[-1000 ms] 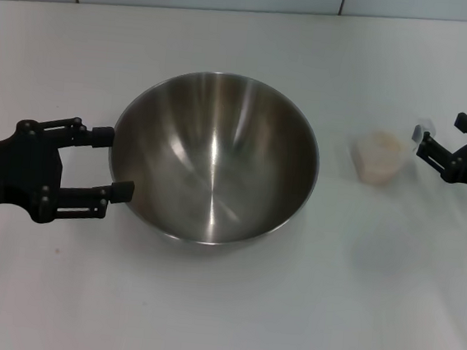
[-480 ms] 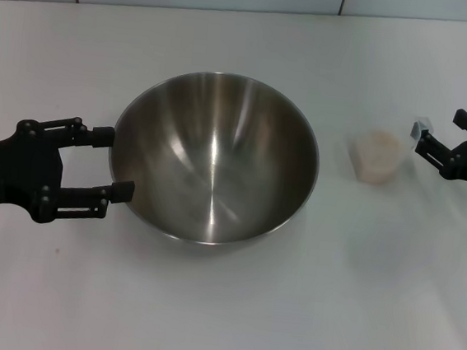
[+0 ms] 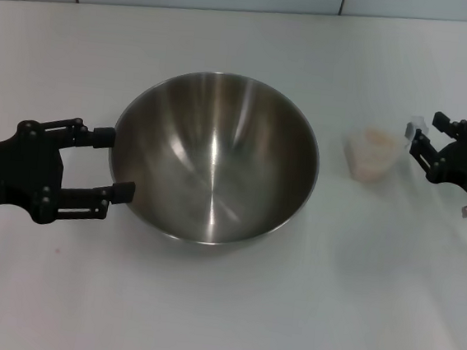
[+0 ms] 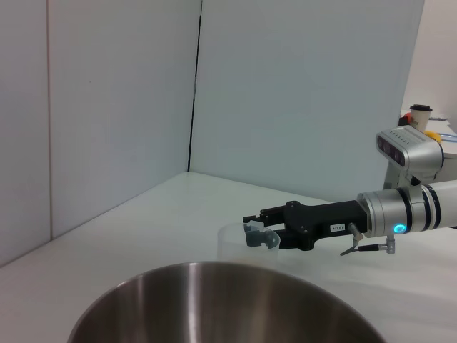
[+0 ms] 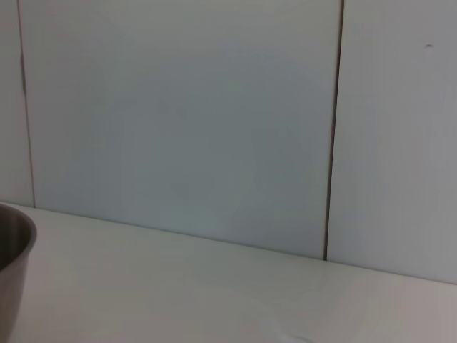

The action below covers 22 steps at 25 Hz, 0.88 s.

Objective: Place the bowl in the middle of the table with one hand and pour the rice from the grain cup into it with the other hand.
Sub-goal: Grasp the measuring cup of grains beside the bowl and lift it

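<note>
Here the left claw [image 3: 114, 164] stood spread at the steel bowl [image 3: 214, 157], mid-frame on the counter [image 3: 219, 323]; the right claw [image 3: 415, 139], also unclenched, neared the grain cup [image 3: 374, 154] to grasp it.

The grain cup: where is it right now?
In the head view the grain cup stands on the table at the robot's right, between the bowl and the open right gripper.

Bowl [image 3: 214, 157] shiny silver; table [image 3: 221, 306] white; grippers black; rice [image 3: 377, 139] beige.

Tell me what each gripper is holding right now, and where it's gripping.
Neither holds anything. The left gripper sits open at the bowl's rim; the right gripper is open beside the grain cup.
</note>
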Each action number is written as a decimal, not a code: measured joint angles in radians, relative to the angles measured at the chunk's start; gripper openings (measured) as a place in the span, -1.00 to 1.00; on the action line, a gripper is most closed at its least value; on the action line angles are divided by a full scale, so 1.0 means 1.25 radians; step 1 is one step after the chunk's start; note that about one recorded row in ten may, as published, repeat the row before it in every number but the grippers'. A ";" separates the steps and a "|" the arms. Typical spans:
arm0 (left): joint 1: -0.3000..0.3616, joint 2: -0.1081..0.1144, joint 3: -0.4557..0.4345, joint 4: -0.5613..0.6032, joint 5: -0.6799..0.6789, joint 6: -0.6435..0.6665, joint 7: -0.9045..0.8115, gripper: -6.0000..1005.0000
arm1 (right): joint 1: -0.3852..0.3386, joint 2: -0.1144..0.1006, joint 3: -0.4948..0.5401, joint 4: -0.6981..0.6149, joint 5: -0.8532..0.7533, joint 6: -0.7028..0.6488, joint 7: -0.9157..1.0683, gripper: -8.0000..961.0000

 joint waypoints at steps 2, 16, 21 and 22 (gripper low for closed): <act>0.000 0.000 0.000 0.000 0.000 0.000 0.000 0.59 | 0.000 0.000 0.001 0.000 0.000 0.000 0.000 0.12; 0.006 0.000 0.000 0.000 -0.001 0.003 0.000 0.59 | -0.008 0.000 -0.002 0.002 0.000 -0.001 -0.001 -0.89; 0.007 0.000 0.000 0.000 -0.004 0.004 0.000 0.59 | -0.010 0.000 -0.002 0.002 0.000 -0.003 -0.002 -0.96; 0.007 0.000 0.000 0.000 -0.004 0.004 0.000 0.59 | -0.010 0.000 -0.002 0.002 0.000 -0.005 -0.005 -0.96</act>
